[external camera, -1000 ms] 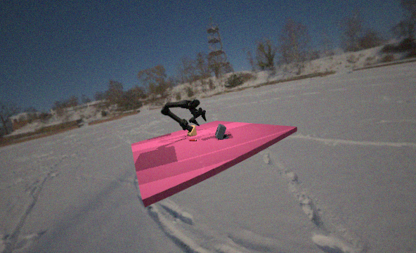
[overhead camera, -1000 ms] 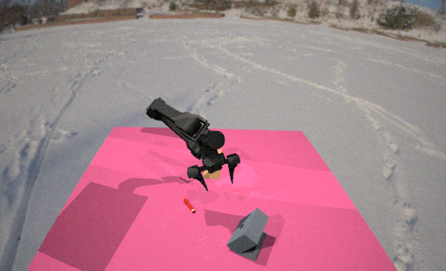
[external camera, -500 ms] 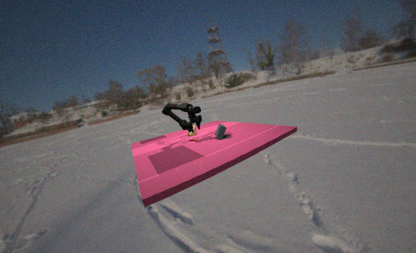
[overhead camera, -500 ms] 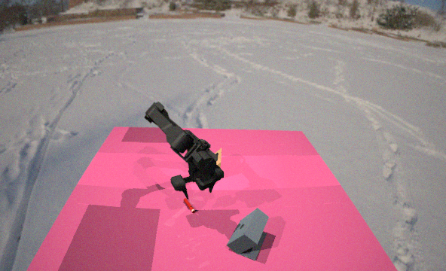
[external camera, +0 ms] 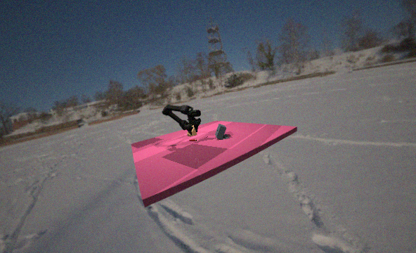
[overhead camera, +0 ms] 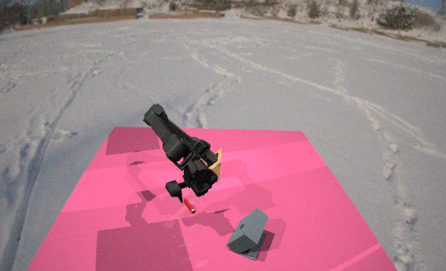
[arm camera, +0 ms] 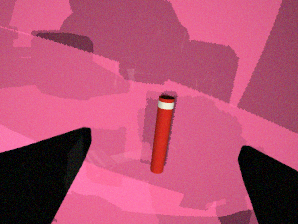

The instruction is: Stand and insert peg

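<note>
The red peg [overhead camera: 189, 205] [external camera: 192, 140] [arm camera: 161, 140] lies flat on the pink table [overhead camera: 291, 181] [external camera: 166, 172]. Its white band is near the upper end in the wrist view. My gripper [arm camera: 166, 144] is open and empty, above the peg. In the wrist view the peg lies between the two spread fingertips, with its length running across the line between them. In the top view one finger shows just beside the peg; the other is hard to make out. The grey sloped panel [overhead camera: 247, 230] [external camera: 220, 132] stands to the right, with its dark hole [overhead camera: 242, 226] in the sloped face.
A tan block [overhead camera: 216, 164] [external camera: 192, 131] is by the arm's base, partly hidden by the arm in the top view. Shadows of the arm fall across the table around the peg. The table's edges border on snow.
</note>
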Available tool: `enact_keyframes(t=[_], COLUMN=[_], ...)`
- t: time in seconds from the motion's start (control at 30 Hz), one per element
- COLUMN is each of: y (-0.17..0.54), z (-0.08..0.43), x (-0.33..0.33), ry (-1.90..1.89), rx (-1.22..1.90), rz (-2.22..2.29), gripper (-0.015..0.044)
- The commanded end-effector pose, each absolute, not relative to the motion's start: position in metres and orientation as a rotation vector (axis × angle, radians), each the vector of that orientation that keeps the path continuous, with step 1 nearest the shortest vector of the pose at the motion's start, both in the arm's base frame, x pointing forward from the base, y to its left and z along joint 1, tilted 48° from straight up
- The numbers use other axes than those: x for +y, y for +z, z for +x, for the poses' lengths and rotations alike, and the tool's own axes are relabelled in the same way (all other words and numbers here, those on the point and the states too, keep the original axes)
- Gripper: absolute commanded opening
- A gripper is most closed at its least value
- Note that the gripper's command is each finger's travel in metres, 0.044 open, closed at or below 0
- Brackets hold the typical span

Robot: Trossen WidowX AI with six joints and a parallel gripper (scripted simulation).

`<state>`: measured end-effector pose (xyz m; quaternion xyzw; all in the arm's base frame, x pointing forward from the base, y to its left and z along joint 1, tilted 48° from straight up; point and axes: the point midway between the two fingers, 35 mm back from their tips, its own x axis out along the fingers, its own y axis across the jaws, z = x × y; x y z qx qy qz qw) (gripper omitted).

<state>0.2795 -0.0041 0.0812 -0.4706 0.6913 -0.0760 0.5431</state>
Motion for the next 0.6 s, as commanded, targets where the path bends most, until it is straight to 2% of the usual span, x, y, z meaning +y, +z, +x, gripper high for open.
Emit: enact_keyframes(t=[0.0,0.57], y=[0.076,0.057], z=[0.279,0.280], x=[-0.009,-0.029], ry=[-0.177,-0.174], rx=[1.647,1.648], rz=[-1.123,-1.121], gripper=[0.0440,0.0440])
